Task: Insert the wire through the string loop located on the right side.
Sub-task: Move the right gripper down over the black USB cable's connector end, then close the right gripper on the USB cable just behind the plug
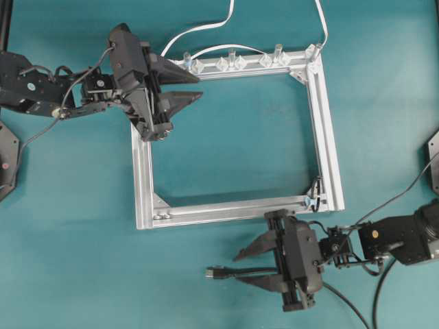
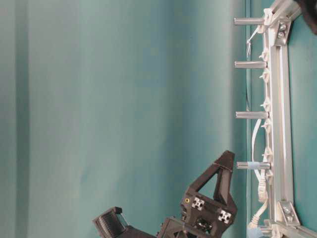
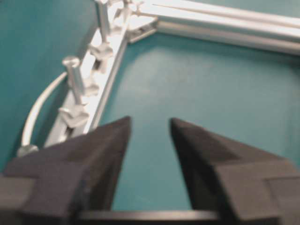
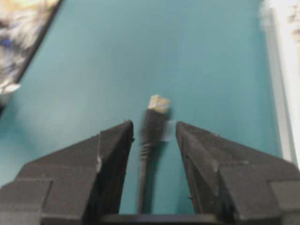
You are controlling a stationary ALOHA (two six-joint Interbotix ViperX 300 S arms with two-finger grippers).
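Working from left to right in the overhead view, the left gripper (image 1: 184, 88) is hovering over the top-left corner of the aluminium frame (image 1: 331, 147) with its jaws standing apart and nothing between them; its wrist view is showing bare mat and the clear clips (image 3: 75, 115) along the rail. Below the frame's lower rail, the right gripper (image 1: 248, 264) is pointing left with its jaws open, and the wire (image 4: 149, 140) is lying on the mat between the fingers without being clamped, its small plug (image 1: 213, 273) with the silvery tip projecting just past the fingertips. The string loop (image 1: 316, 186) is hanging at the frame's lower-right inner corner, near the right gripper's wrist and behind its jaws. The wire is likely handling as a light, limp cable that sags when lifted, while the plug is rigid; taking hold just behind the plug should be keeping the tip steerable. The loop is soft and tiny, so it is likely to deflect on contact.
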